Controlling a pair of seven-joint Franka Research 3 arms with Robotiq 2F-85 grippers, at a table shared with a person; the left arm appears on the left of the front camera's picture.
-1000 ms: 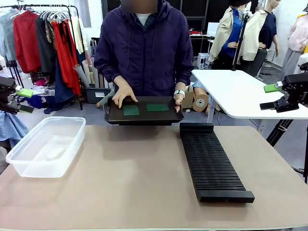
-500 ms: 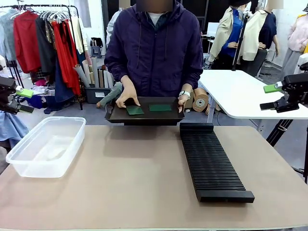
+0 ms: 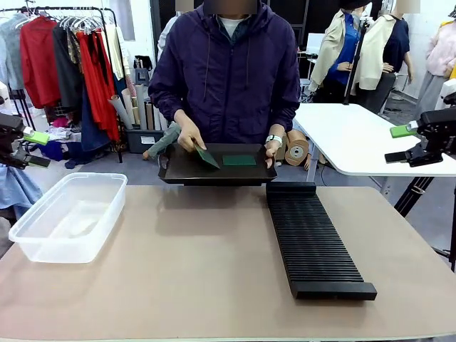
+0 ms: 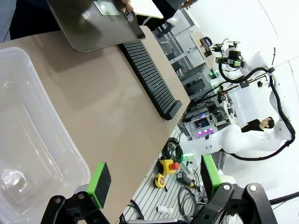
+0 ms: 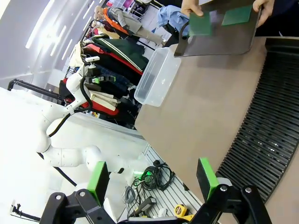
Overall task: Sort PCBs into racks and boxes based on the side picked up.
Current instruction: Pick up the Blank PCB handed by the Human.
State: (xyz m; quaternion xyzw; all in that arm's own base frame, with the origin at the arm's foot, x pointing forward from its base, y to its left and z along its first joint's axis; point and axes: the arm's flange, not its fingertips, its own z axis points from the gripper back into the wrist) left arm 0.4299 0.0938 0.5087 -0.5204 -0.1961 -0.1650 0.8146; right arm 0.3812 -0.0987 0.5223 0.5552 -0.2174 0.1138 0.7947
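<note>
Looking across the smooth, matte tan worktop [image 3: 192, 278], we see a person at its far edge holding a black tray [image 3: 214, 174] at about the middle of that edge. The tray is flat, with a low raised rim and a dull sheen. One hand [image 3: 271, 148] grips the tray's rim on the rack's side. The other hand [image 3: 188, 135] pinches a thin green PCB [image 3: 207, 157], tipped up at a slant above the tray's floor. A second PCB [image 3: 239, 160], a flat green rectangle, lies on the tray just beside the tilted one.

The rack [image 3: 313, 239] is a long, low black block ribbed with many narrow parallel slots. It runs from the far edge toward the near edge in the right half of the worktop. The box [image 3: 68, 214] is a clear plastic tub, rectangular with rounded corners and a rolled rim, sitting by the left edge nearer the far-left corner.

The left jaws, black with green pads [image 3: 35, 137], hover beyond the left edge, spread wide and holding nothing. From the left wrist their pads [image 4: 99, 184] stand well apart, with the tub to their left. The right jaws, with the same green pads [image 3: 403, 130], hover past the right edge, likewise spread wide and gripping nothing. From the right wrist their pads [image 5: 207, 178] frame the worktop's edge and cables beyond it.
</note>
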